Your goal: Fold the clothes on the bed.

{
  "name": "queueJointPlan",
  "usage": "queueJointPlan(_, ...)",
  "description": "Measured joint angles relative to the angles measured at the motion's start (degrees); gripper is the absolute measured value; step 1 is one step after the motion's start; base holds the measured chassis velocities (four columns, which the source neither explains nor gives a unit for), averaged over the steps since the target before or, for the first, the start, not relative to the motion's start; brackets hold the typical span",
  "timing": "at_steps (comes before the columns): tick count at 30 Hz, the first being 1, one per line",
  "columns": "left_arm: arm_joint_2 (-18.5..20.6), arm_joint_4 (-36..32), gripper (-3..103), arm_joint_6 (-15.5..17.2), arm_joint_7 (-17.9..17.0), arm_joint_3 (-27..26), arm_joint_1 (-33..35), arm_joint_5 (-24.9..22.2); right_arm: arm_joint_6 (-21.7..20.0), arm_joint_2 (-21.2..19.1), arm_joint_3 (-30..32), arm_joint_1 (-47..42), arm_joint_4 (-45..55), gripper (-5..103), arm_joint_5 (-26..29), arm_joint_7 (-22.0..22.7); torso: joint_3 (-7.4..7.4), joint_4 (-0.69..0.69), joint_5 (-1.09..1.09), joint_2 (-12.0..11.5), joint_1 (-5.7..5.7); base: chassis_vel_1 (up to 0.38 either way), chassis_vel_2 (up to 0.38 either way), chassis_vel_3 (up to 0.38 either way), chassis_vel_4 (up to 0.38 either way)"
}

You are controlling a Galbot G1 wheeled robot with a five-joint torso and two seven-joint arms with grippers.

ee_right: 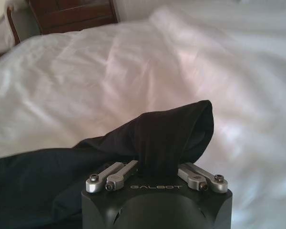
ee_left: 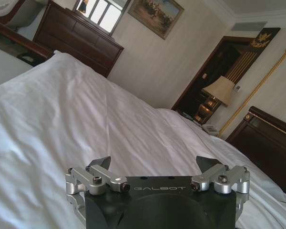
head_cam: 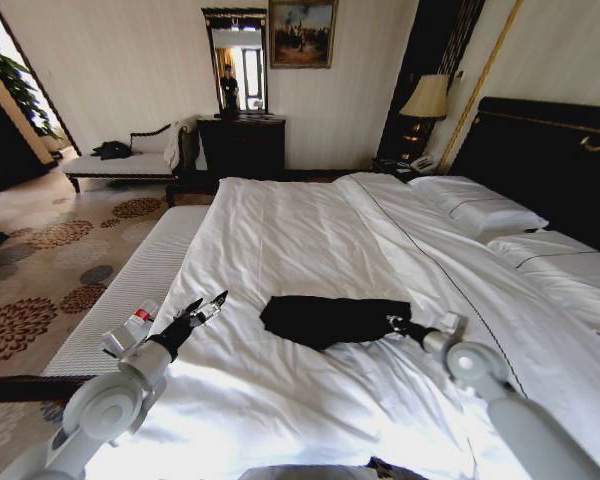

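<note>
Hidden: the black top (head_cam: 332,318) is bunched and folded over, so no chest lettering can be read; its far end is tucked out of sight at the right gripper (head_cam: 393,322).
Writing: "GALBOT" reads on each gripper body in the wrist views.
Right gripper: clamped on a fold of the top's edge, cloth rising between its fingers (ee_right: 118,172).
Left gripper (head_cam: 208,305): spread wide, holding nothing, over the white duvet (head_cam: 300,230); the top lies near, off to its right.
Bed (head_cam: 540,150): the top rests mid-mattress, between both grippers.
</note>
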Motion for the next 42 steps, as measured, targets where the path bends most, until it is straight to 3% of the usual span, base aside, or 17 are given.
queueJointPlan(3,-0.3,-0.1,100,0.0,0.1,0.1,0.2,0.2,2.9,-6.1,-0.8,2.0,-1.7,8,-8.0,-3.7,0.00,-0.01,-0.04,0.0,0.00,0.000,0.000,0.000,0.000)
queueJointPlan(7,-0.4,-0.5,100,-0.1,0.1,-0.2,0.3,0.1,4.2,-7.6,-5.2,6.0,-0.9,8,-14.0,-4.9,0.00,0.00,-0.02,0.0,0.00,0.000,0.000,0.000,0.000)
queueJointPlan(13,0.3,-0.9,100,-0.1,0.0,-1.4,0.8,-0.3,4.1,-3.0,-11.9,8.7,3.6,8,-19.6,-4.9,0.00,0.00,-0.02,0.0,0.00,0.000,0.000,0.000,0.000)
queueJointPlan(16,0.7,-1.1,100,-0.1,0.0,-2.5,1.5,-0.6,5.6,0.6,-19.1,10.6,3.3,8,-23.4,-6.0,0.00,0.01,-0.02,0.0,-0.01,0.000,0.000,0.000,0.000)
queueJointPlan(21,1.3,-1.3,100,-0.1,0.0,-3.8,2.2,-1.2,9.4,4.5,-25.3,13.2,1.0,8,-23.3,-7.8,0.01,-0.01,-0.05,0.0,-0.01,0.000,0.000,0.000,0.000)
queueJointPlan(36,2.1,-1.5,100,-0.1,-0.2,-5.2,2.9,-1.9,10.5,11.7,-32.4,19.0,-6.6,4,-21.7,-5.1,0.01,0.00,-0.03,0.0,-0.01,0.000,0.000,0.000,0.000)
queueJointPlan(38,2.2,-1.6,100,0.0,-0.2,-5.4,2.9,-1.9,11.5,12.1,-32.5,18.9,-7.0,14,-22.6,-5.1,0.00,0.01,-0.04,0.0,-0.01,0.000,0.000,0.000,0.000)
queueJointPlan(39,2.2,-1.6,100,0.0,-0.2,-5.4,2.9,-1.9,11.5,12.1,-32.5,18.9,-7.0,14,-22.6,-5.1,0.00,0.01,-0.04,0.0,-0.01,0.000,0.000,0.000,0.000)
queueJointPlan(42,2.1,-1.7,100,0.0,-0.2,-5.9,3.2,-1.9,12.4,11.6,-32.2,17.7,-5.5,31,-23.3,-5.9,0.01,-0.01,-0.02,0.0,-0.01,0.000,0.000,0.000,0.000)
